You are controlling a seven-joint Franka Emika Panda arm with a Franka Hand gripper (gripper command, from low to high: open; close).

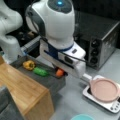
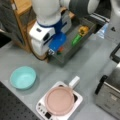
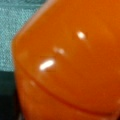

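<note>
Gripper: gripper is down at a glossy, smooth orange plastic vegetable; grip state cannot be told.
Tray: dark grey rectangular tray, holding a green vegetable and a yellow pepper to the left.

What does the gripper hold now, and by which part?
It cannot be told. The gripper is down at the glossy orange vegetable; its fingers are hidden, so a hold is not visible.

Soft, blurry views under even light; glare spots in wrist view.
</note>
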